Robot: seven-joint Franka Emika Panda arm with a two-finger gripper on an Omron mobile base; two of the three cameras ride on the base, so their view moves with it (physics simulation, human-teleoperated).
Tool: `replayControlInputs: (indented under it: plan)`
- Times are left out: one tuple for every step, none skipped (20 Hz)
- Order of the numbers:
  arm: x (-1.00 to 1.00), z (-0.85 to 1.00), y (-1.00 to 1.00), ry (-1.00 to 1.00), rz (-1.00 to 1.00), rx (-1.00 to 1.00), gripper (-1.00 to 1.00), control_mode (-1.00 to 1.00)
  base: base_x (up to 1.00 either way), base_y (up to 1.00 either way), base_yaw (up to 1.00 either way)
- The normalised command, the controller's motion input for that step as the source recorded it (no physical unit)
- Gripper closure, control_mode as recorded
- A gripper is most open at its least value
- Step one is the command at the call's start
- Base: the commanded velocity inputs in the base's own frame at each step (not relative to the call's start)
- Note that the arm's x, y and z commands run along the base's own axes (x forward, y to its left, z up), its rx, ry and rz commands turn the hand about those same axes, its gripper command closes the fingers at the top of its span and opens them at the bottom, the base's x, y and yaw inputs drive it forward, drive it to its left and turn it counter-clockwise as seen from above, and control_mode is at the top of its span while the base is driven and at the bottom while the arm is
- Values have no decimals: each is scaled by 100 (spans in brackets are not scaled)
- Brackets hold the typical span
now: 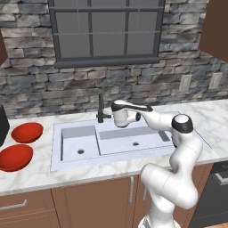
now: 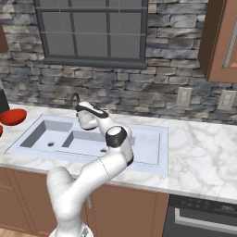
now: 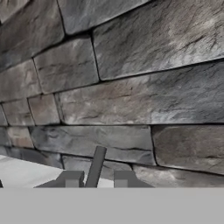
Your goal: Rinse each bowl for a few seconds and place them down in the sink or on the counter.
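our hand [image 3: 96, 178] sits at the back of the sink [image 1: 67, 162], and from the left base view its tips are hidden behind the wrist, so only the hand view shows them: two dark fingertips [image 3: 70, 178] stand either side of a thin dark bar, the faucet handle [image 3: 96, 166], with the jaws narrowed about it, though we cannot tell whether they press on it or merely flank it. the faucet [image 1: 101, 109] itself is partly covered by the arm in the right base view. both bowls lie well apart from the hand on the bench [image 1: 40, 176] left of the sink: the far bowl [image 1: 27, 132] and the near bowl [image 1: 14, 157], whose left side is cut off by the frame edge. the stone wall [image 3: 131, 78] stands close ahead, while both basins lie open.
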Motion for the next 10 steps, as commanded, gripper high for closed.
replayControlInputs:
  plan:
    - [-5,-31,-52,4,0,0,100,-100,0,0,0]
    - [-5,-31,-52,4,0,0,100,-100,0,0,0]
    - [0,-29,-57,6,0,0,100,-100,0,0,0]
    - [0,-25,-64,7,0,0,100,-100,0,0,0]
    - [0,-24,-70,10,0,0,100,-100,0,0,0]
    - [0,-21,-77,11,0,0,100,-100,0,0,0]
    - [0,-23,-82,12,0,0,100,-100,0,0,0]
    - [0,-24,-86,14,0,0,100,-100,0,0,0]
    - [0,-25,-91,15,0,0,100,-100,0,0,0]
    - [0,-28,-94,15,0,0,100,-100,0,0,0]
